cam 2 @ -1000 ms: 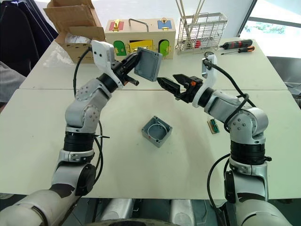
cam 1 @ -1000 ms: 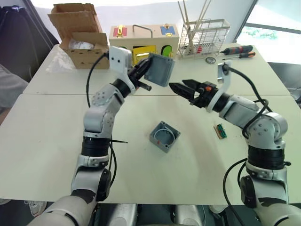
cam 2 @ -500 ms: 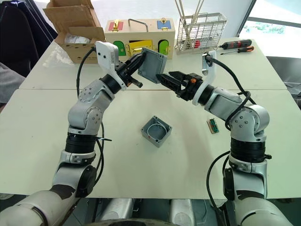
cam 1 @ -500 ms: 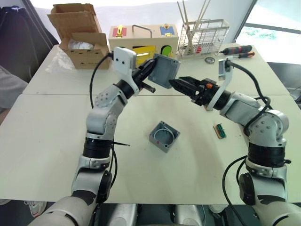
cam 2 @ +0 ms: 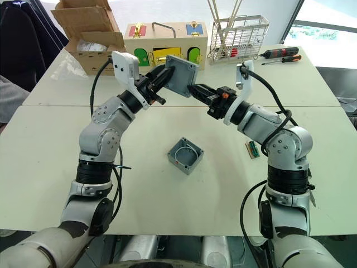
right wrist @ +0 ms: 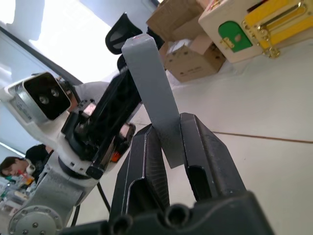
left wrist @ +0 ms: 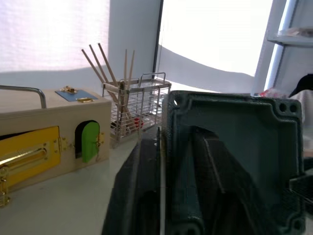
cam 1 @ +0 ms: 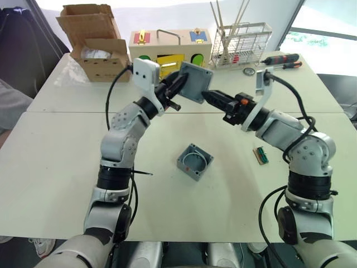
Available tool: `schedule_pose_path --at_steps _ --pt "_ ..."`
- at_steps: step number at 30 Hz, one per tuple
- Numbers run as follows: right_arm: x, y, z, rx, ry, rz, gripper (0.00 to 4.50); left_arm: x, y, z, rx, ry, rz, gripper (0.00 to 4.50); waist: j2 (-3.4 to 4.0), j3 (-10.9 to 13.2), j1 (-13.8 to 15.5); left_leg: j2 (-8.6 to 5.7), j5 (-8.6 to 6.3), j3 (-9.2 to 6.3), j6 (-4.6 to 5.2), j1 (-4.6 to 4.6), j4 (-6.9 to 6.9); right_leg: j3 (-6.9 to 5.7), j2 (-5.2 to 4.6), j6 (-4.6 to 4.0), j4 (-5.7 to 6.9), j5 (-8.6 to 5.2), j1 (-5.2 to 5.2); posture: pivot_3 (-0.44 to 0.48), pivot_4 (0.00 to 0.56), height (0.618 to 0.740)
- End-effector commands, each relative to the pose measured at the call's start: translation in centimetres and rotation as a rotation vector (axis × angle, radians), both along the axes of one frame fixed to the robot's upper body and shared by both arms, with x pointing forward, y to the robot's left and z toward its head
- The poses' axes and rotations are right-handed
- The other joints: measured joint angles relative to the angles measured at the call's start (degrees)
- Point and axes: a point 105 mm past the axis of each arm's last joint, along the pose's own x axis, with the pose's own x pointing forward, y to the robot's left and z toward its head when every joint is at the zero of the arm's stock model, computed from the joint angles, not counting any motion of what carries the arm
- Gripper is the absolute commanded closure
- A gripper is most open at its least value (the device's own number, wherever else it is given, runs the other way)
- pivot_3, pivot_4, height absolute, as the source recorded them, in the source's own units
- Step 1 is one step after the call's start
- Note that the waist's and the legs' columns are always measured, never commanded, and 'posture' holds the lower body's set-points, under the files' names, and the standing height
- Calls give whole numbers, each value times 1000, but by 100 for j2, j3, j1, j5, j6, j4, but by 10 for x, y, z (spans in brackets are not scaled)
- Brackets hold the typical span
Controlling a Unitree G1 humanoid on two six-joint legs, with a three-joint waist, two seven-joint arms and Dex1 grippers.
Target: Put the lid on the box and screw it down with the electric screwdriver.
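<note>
Lid [cam 1: 194,82]: held aloft btwn both arms, left end effector [cam 1: 179,85] opening around one edge, right end effector [cam 2: 196,90] fingers straddling opposite edge; likely handover. Box [cam 1: 195,161]: open side up on table [cam 1: 50,167] below, awaiting lid.

Silver-grey jointed arms, black bands at joints; loose black cables looping alongside; white wrist camera housings; black fingers [right wrist: 146,166]; orange marks near right wrist.
</note>
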Motion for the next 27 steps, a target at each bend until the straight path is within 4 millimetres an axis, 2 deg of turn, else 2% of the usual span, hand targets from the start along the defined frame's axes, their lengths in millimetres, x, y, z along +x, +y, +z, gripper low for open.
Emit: schedule_pose_path --at_steps 1,3,5,8,12,15,18,22,24,27 --pt "-10 2 18 -78 -191 -29 4378 -11 12 19 -59 -24 -54 1408 0 0 -15 0 0 0 0 0 0 0 1 0 0 0 -1 0 150 740" --pt "-16 3 15 -212 -333 -63 4378 -20 25 19 -102 43 -141 458 0 0 -32 -1 0 0 0 0 -2 0 2 0 2 0 -2 0 150 740" --pt "-28 4 5 -428 -522 -51 4378 -32 45 21 -146 103 -223 458 0 0 -65 -2 0 0 0 0 -2 0 3 0 4 0 -6 0 150 740" --pt "-41 -4 -7 -583 -671 -59 4378 -42 69 16 -111 180 -266 458 0 0 -151 -3 -1 -1 1 0 -11 0 5 2 9 -2 -13 0 150 740" --pt "-55 -7 -30 -787 -894 -58 4378 -49 80 6 -57 262 -301 458 0 0 -102 -2 -1 3 0 2 -2 2 7 2 16 -2 -11 0 150 740" --pt "-62 -7 -46 -909 -1049 -61 4378 -52 80 -2 -20 294 -319 458 0 0 -89 -2 -1 -1 0 2 5 2 5 2 16 -2 -4 0 150 740" --pt "-63 -9 -62 -1061 -1199 -86 4378 -51 76 -8 8 303 -319 1307 0 0 -90 -5 -1 0 0 2 6 4 5 2 15 -2 -4 0 150 740" --pt "-65 -15 -88 -1201 -1317 -155 4378 -52 58 -12 56 294 -382 3390 0 0 -87 -5 -1 -5 -2 4 1 5 9 1 20 -2 -8 0 150 740" --pt "-66 -15 -98 -1217 -1334 -168 4378 -53 48 -19 98 303 -417 4446 0 0 -95 -7 -1 -2 -2 4 0 9 8 1 22 -2 -10 0 150 740" --pt "-68 -13 -105 -1230 -1374 -185 4378 -56 36 -31 175 317 -460 4489 0 0 -108 -6 1 8 -4 7 0 20 10 0 22 -3 -10 0 150 740"
